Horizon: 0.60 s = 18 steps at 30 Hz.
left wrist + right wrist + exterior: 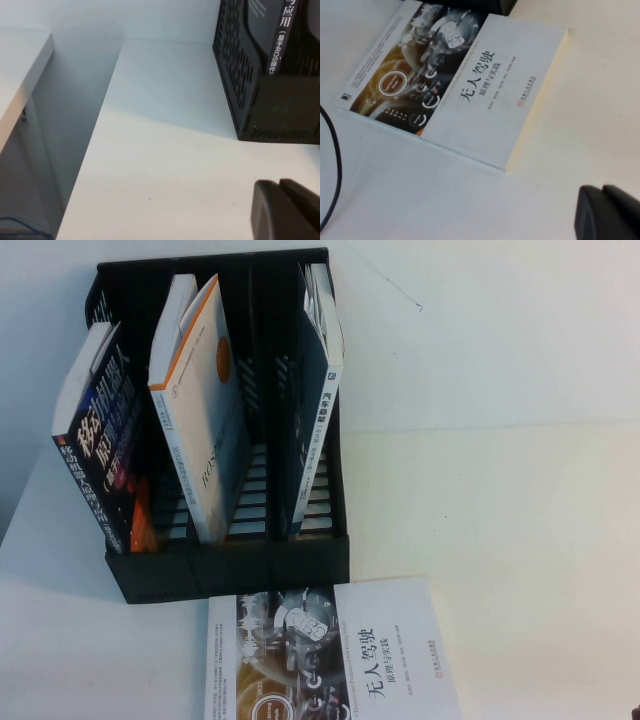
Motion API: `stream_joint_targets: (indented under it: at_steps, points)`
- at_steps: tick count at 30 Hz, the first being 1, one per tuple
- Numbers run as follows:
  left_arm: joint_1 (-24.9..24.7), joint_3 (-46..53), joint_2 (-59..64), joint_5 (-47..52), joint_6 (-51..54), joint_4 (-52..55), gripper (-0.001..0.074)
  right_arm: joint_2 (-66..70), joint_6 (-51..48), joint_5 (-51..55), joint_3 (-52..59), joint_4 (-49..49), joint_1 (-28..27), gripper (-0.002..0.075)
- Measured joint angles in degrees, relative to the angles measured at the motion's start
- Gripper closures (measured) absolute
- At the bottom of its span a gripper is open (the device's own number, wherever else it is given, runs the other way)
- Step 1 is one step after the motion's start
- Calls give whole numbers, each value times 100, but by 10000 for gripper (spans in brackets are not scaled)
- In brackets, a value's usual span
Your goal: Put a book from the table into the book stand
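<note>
The black book stand stands on the white table at the back left. The thin book with the white spine stands upright in the stand's right compartment. My left gripper is shut and empty, well above the table in front of the stand. My right gripper is shut and empty over bare table, near the half-dark-photo, half-white book. Neither gripper shows in the high view.
The half-photo book lies flat in front of the stand. An orange-edged white book fills the middle compartment and a dark book the left one. The table's left edge drops off beside the stand. A black cable lies near the flat book.
</note>
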Motion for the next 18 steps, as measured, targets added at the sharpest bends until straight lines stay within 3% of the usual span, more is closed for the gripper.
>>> stream_joint_targets:
  at_steps: [5,10,18]
  points:
    - [0,0,0,0,0,0,736,-239,0,-270,286,-24,-9,727]
    - [0,0,0,0,0,0,736,-1382,72,-1250,981,-836,-191,727]
    - [0,0,0,0,0,0,736,-3481,162,-1803,1680,-1465,-1101,727]
